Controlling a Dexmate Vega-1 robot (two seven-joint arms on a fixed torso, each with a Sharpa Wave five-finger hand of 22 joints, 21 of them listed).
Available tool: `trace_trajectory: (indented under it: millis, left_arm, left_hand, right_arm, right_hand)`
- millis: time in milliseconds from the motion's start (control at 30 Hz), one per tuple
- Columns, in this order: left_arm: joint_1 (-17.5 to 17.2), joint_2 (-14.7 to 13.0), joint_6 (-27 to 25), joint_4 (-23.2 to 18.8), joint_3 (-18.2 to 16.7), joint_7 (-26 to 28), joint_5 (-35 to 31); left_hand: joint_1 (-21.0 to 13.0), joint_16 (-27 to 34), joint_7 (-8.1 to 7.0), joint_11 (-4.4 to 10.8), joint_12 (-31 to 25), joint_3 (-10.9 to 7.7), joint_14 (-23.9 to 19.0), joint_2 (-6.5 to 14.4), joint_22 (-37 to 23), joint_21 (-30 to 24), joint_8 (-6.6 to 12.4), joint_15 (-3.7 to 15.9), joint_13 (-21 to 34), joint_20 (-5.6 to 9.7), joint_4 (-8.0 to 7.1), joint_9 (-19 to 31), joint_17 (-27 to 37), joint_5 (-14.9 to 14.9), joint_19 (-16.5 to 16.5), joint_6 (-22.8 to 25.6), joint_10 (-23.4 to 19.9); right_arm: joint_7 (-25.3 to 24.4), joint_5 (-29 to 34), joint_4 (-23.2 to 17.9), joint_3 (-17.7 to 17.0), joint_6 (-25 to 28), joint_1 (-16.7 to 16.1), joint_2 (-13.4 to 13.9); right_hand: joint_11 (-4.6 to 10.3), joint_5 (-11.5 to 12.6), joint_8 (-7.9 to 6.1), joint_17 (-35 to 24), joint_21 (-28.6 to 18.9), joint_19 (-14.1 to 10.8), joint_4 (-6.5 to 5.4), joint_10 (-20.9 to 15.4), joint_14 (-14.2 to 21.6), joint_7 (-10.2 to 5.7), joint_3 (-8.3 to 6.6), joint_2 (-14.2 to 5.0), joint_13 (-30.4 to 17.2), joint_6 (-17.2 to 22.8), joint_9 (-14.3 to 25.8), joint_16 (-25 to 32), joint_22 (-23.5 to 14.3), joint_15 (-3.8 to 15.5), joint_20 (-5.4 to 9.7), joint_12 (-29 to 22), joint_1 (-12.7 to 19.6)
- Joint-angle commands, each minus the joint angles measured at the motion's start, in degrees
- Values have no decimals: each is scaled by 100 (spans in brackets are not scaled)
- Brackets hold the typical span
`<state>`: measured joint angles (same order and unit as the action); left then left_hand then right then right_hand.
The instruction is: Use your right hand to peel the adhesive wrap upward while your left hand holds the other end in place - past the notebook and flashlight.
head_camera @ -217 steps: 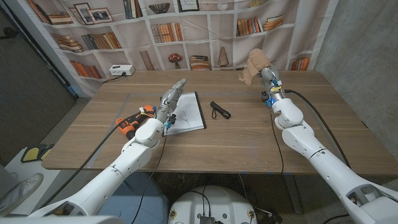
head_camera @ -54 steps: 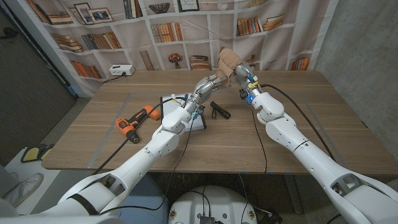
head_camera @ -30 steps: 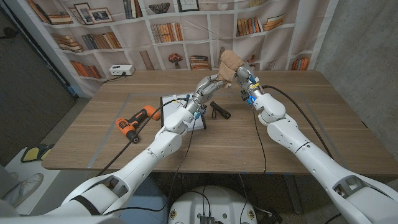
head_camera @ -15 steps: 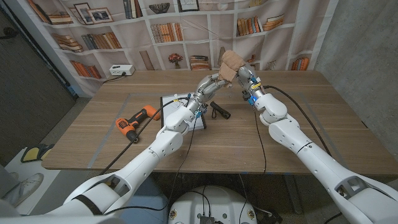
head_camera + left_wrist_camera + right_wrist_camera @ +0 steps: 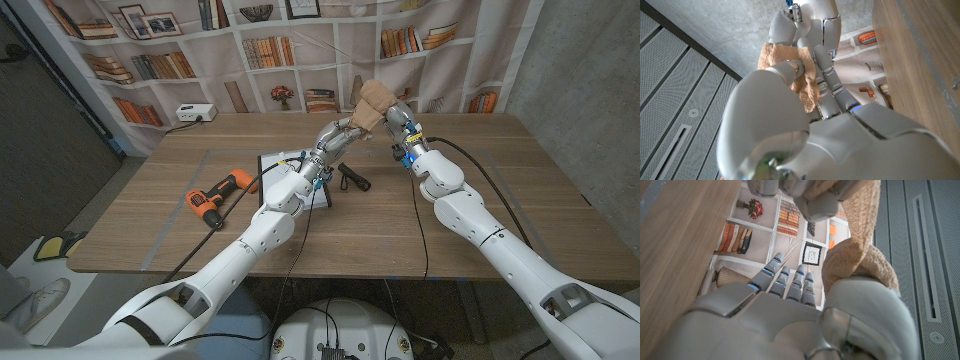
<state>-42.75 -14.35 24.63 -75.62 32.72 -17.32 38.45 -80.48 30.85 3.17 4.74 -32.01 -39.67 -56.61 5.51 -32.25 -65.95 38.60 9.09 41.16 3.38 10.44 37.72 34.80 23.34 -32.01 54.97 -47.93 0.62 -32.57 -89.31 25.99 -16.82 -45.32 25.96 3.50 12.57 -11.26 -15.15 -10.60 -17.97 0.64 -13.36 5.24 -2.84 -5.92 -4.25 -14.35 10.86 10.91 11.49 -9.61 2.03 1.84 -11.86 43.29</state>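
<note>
Head view: both hands raised above the far middle of the wooden table point(image 5: 420, 215), meeting at a tan adhesive wrap point(image 5: 372, 101) held in the air. Left hand point(image 5: 338, 136) reaching up from below, fingers closed on the wrap's lower edge; right hand point(image 5: 396, 121) just beside it on the wrap's other side, fingers stretched out straight. Below the hands, a black flashlight point(image 5: 353, 178) lying on the wood, and next to it a notebook point(image 5: 283, 170) with a white page, largely covered by the left forearm. Nearer the left edge, an orange and black power drill point(image 5: 213, 197), well apart from the wrap. At the far left corner, a white power strip point(image 5: 196, 114); behind the table, a bookshelf backdrop point(image 5: 180, 45). Left wrist view: adhesive wrap point(image 5: 807, 87) hanging crumpled between both hands, left hand point(image 5: 790, 120) with thumb tip pressed into the cloth, right hand point(image 5: 810, 25) open on the far side. Right wrist view: right hand point(image 5: 790, 305) with the wrap point(image 5: 855, 255) draped over the thumb while the other fingers point(image 5: 787, 282) stretch out straight and close together; left hand's fingers point(image 5: 810, 200) clasping the wrap's far end.
</note>
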Motion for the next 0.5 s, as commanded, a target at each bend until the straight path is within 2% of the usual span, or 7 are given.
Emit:
trace_trajectory:
  millis: [33, 500]
  left_arm:
    - [-95, -84, -6, -139, -62, -26, 89]
    - [-247, -202, -57, -316, -113, -10, 166]
  left_hand:
    - [-307, -27, 11, 90, 18, -15, -303, 207, 27, -59, 16, 264, -32, 15, 21, 9, -48, 64, 14, 86, -179]
    - [-317, -161, 47, 86, 134, -55, -416, 131, 169, -178, -2, 315, -151, 93, 9, -37, -277, 114, 20, 146, -264]
  right_arm:
    - [-131, 16, 6, -68, -21, -57, 15]
    - [-279, 84, 16, -122, -49, -43, 4]
  right_hand:
    - [-41, -28, -38, 9, -12, 4, 20, -24, -1, 28, -4, -19, -1, 15, 21, 38, 1, 387, -3, 2, -28]
    - [-29, -29, -36, 30, -13, -1, 33, -19, 2, 41, 10, -22, 8, 16, 20, 45, 1, 388, 3, 4, -39]
